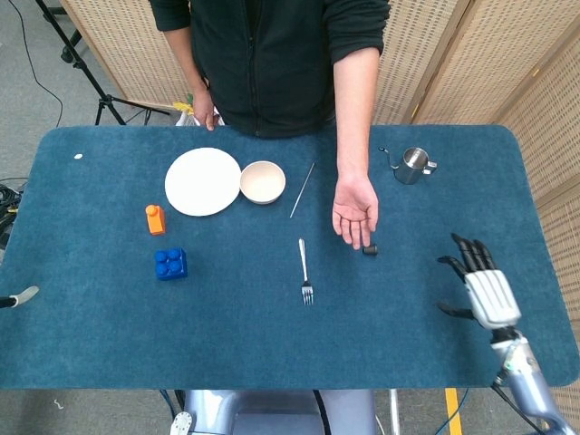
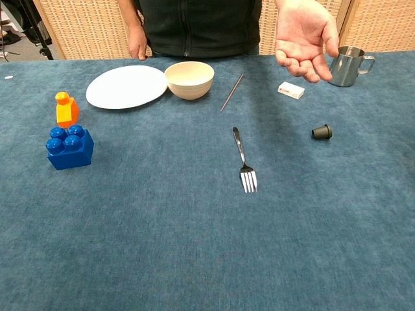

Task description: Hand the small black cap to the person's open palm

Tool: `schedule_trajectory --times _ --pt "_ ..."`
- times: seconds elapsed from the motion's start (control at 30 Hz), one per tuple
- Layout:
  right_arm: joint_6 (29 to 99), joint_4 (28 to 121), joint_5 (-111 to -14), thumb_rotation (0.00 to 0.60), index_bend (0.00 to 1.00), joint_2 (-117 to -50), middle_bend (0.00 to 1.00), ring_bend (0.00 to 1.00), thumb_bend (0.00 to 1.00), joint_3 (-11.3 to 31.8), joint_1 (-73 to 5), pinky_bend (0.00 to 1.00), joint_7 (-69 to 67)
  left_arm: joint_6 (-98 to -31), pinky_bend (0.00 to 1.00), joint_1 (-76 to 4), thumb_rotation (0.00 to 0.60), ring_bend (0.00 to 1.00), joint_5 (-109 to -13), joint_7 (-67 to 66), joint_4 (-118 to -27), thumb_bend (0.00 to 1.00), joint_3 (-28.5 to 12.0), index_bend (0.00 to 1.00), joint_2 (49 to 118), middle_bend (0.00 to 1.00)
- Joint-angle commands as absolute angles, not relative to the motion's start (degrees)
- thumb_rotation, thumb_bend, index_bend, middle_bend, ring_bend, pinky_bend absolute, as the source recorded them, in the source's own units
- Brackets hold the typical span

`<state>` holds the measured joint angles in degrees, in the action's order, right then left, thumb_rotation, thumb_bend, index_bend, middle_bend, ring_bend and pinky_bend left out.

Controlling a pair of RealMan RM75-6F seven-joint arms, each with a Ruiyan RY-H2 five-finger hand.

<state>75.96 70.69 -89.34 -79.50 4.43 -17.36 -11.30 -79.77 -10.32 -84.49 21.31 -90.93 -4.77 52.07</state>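
The small black cap lies on the blue table, just below the fingertips of the person's open palm, which hovers above the table. My right hand is open with fingers spread, above the table's right side, well to the right of the cap and apart from it. It does not show in the chest view. Of my left arm only a grey tip shows at the left edge; the hand itself is out of sight.
A fork lies left of the cap. A white plate, a bowl, a thin stick, a steel pitcher, an orange bottle, a blue brick and a small white box sit further off.
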Motion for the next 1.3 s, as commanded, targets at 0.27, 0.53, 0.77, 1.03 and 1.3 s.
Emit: schedule_trajectory --times 0.27,0.53,0.77,1.03,1.3 --pt "63.6 64.8 -85.1 0.6 0.34 -88.7 0.0 0.0 0.25 9.3 -27.9 0.0 -8.2 -77.6 0.0 -11.3 0.6 0.0 -83.4 20.7 -90.6 0.0 -5.0 0.0 52.3 0.0" --pt "59.7 59.4 -82.8 0.6 0.35 -94.0 0.0 0.0 0.33 10.3 -32.1 0.0 -2.7 -75.8 0.0 -12.1 0.6 0.0 -82.3 19.0 -91.0 0.0 -5.1 0.0 52.7 0.0" --pt "58.5 54.7 -81.6 0.6 0.36 -96.9 0.0 0.0 0.34 11.0 -34.6 0.0 -0.8 -74.3 0.0 -12.7 0.6 0.0 -81.7 18.6 -91.1 0.0 -5.1 0.0 52.8 0.0" --pt "57.4 52.9 -81.6 0.6 0.36 -97.6 0.0 0.0 0.34 9.9 -35.6 0.0 -0.6 -73.5 0.0 -13.1 0.6 0.0 -81.3 17.6 -91.3 0.0 -5.1 0.0 52.9 0.0" --pt "56.3 50.7 -81.1 0.6 0.36 -99.2 0.0 0.0 0.34 9.4 -36.5 0.0 0.7 -73.3 0.0 -13.3 0.6 0.0 -81.2 16.9 -91.6 0.0 -5.1 0.0 53.0 0.0"
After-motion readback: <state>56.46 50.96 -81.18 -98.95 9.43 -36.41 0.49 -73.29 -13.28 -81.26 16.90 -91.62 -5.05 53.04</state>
